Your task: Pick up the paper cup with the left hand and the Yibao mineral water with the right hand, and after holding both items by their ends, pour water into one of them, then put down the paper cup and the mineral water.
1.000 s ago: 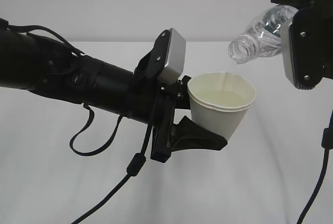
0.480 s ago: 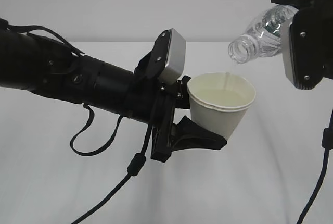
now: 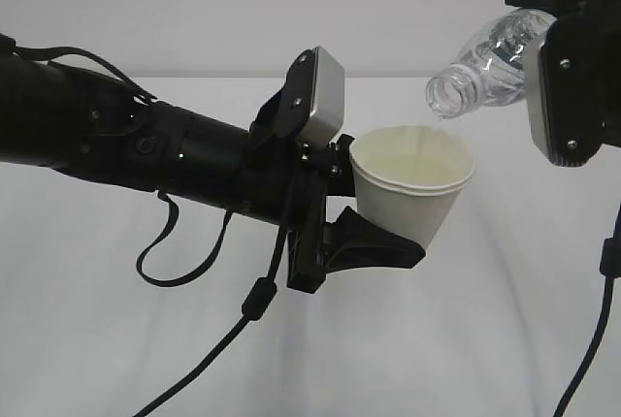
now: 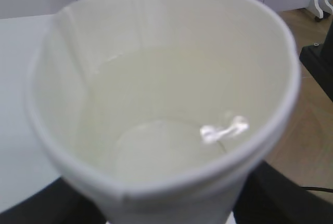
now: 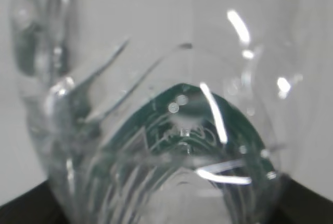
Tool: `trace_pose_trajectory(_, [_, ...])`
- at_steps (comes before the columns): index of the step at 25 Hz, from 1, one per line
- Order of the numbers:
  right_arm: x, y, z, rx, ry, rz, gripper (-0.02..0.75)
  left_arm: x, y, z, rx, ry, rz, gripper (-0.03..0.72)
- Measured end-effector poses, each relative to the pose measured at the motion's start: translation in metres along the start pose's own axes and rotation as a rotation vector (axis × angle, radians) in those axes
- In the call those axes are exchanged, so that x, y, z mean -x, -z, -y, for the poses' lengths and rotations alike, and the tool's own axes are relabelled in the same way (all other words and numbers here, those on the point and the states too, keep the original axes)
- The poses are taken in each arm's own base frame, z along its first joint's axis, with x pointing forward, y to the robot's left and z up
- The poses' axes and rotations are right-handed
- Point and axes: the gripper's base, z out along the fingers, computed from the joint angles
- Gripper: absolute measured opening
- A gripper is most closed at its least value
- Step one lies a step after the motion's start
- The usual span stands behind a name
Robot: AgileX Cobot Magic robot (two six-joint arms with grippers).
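Note:
The white paper cup (image 3: 412,194) is held upright in the air by my left gripper (image 3: 374,228), which is shut on its lower body. It holds water, seen in the left wrist view (image 4: 166,130), where the cup fills the frame. The clear Yibao mineral water bottle (image 3: 480,63) is tilted, open neck down-left, just above the cup's right rim. My right gripper (image 3: 568,78) is shut on its body; the fingers are partly hidden behind the grey wrist module. The bottle (image 5: 166,120) with its green label fills the right wrist view.
A white table (image 3: 485,339) lies below both arms, with a pale wall behind. Black cables hang from the left arm (image 3: 252,305) and at the right edge (image 3: 592,339). A brown floor (image 4: 307,125) shows past the cup in the left wrist view.
The water stream from the bottle has thinned out and stopped. The left arm with the cup has shifted slightly up. The bottle has stayed tilted in place.

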Motion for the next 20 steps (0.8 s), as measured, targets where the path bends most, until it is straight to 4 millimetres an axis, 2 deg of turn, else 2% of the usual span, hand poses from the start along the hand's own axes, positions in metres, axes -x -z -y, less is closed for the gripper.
trace_pose_trajectory(20, [0.0006, 0.0, 0.0003, -0.003, -0.066, 0.007, 0.479, -0.0001, 0.0, -0.0002, 0.002, 0.0, -0.001, 0.445])
